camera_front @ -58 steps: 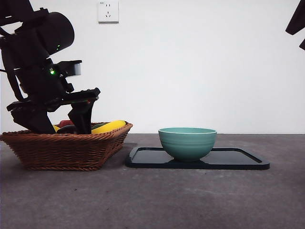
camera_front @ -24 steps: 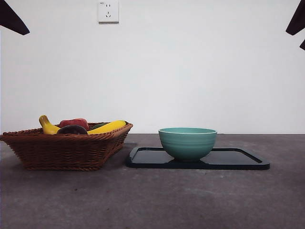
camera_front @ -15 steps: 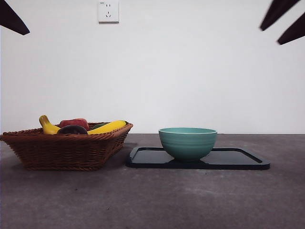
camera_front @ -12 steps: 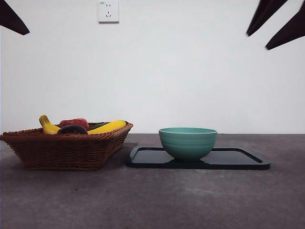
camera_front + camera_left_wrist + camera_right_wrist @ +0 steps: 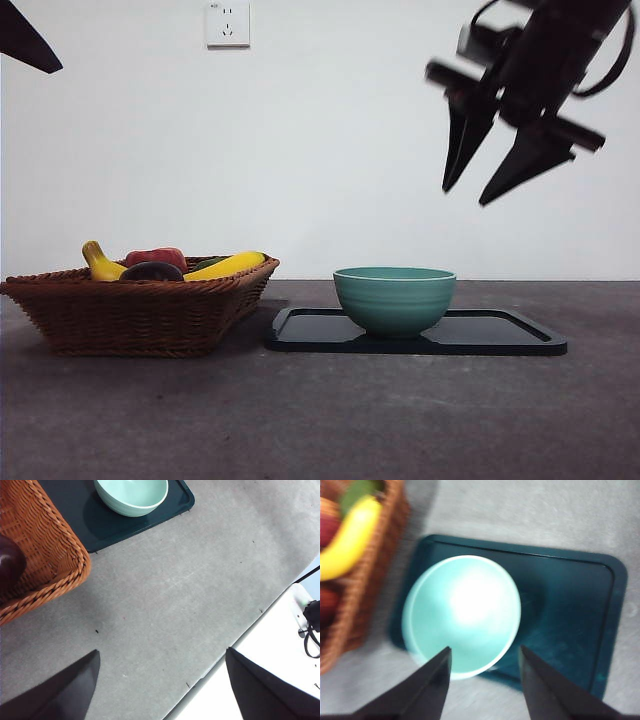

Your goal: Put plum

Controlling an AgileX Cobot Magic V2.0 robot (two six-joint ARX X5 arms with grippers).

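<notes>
- left gripper (image 5: pixel 160 680): parked high at far left, jaws spread, empty
- basket (image 5: pixel 140 315) at left; plum (image 5: pixel 152 272) lies in it, near side, beside banana (image 5: pixel 225 266) and red fruit (image 5: pixel 155 257)
- teal bowl (image 5: pixel 394 298) on dark tray (image 5: pixel 510 335), center-right
- right gripper (image 5: pixel 482 190): up in the air above the bowl, jaws spread, empty

Right claw (image 5: pixel 482 195) — agape, aloft.
</notes>
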